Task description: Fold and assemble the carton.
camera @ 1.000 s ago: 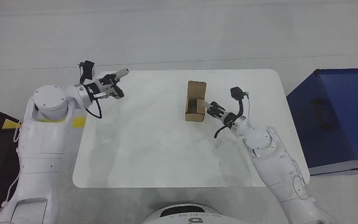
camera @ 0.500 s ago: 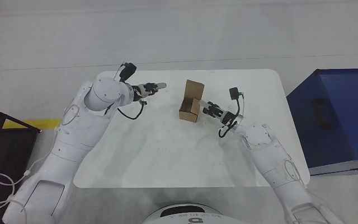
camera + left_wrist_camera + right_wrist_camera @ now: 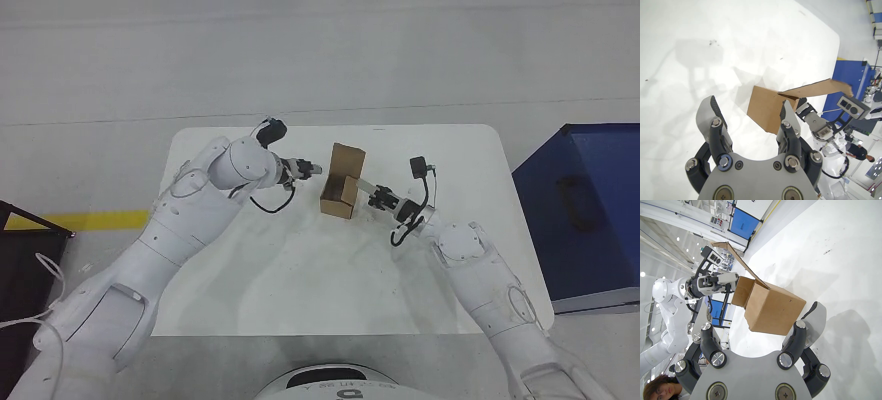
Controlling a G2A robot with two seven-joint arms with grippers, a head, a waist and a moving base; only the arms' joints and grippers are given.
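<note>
**Cardboard carton between two spread grippers**

Your carton [image 3: 340, 185] sits on the white table [image 3: 250, 270] between the two grippers. It is partly formed: a brown body with one long flap [image 3: 819, 88] standing out from its top edge and a shorter flap bent at its open end. You cannot tell from the top view whether its underside lies flat on the table or is tipped up. In the left wrist view its lower corner is hidden behind a finger.

Your left gripper [image 3: 308, 170] is just beside the carton's open end, with its fingers apart. Whether a tip touches the cardboard is too close to call.

Your right gripper [image 3: 372, 189] is against the opposite side of the carton. Its linkage is spread wide, so read it as apart, not clamped. One finger [image 3: 814, 311] is plain, just beside the carton's near corner. The other is visible against the background. In the left wrist view the carton's body hides the point of contact.

Beyond the carton on the right gripper's side, off the table, a blue container [image 3: 590, 210] is cut off by the picture's edge.
</note>
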